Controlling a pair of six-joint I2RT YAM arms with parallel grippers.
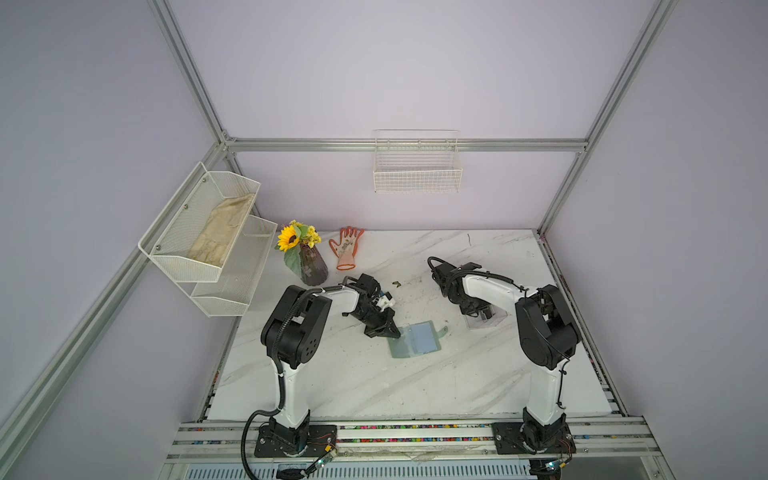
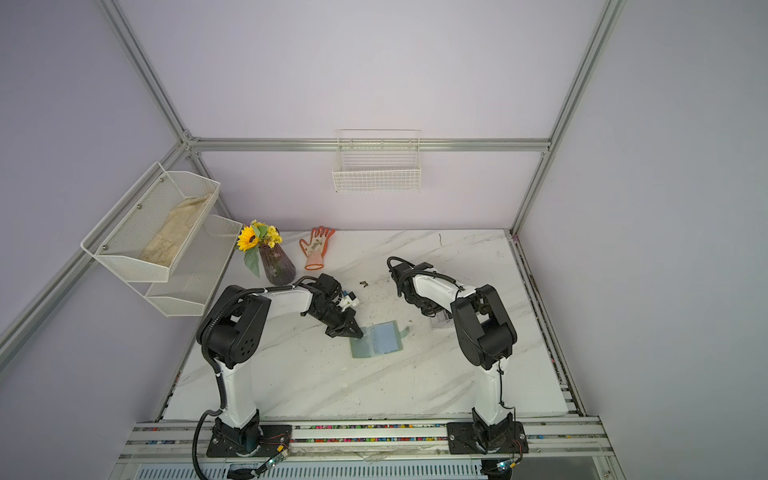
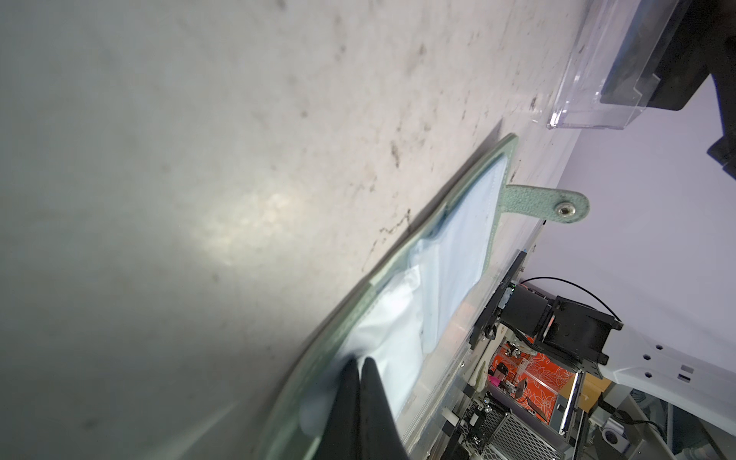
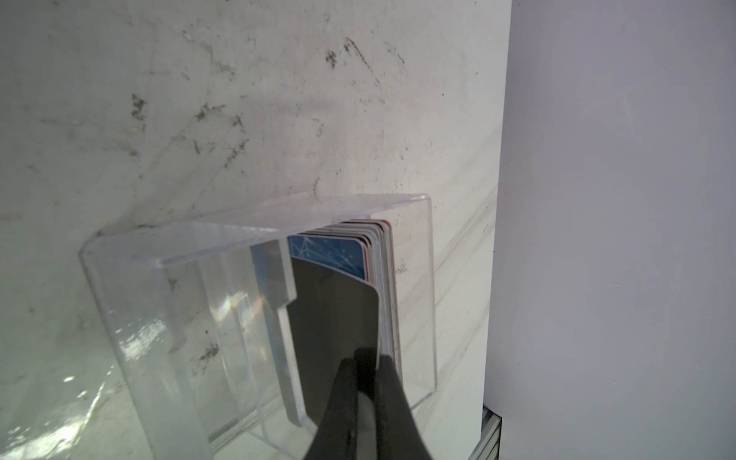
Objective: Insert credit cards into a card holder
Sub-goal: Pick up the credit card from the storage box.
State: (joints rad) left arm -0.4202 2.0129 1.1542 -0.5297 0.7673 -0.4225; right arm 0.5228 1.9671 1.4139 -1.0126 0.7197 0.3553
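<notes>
At the desk's point(image 1: 374, 382) far left corner stand a vase of flowers point(image 1: 311, 266) and, beside it, an orange-trimmed glove point(image 1: 347, 247), both well apart from the work. The left end effector point(image 3: 360, 364) is clenched, its tips pressed together on the left edge of the card holder point(image 1: 417, 338); whether they pinch a sleeve cannot be told. The holder lies open and flat near the middle of the desk, with its snap tab point(image 3: 545, 203) pointing toward the right edge. Nearer that edge, the right end effector point(image 4: 368, 358) reaches into a clear acrylic box point(image 4: 131, 298), its fingers grasping a dark grey card point(image 4: 334, 314). That card stands at the front of an upright stack, with a blue card point(image 4: 330, 255) just behind it.
</notes>
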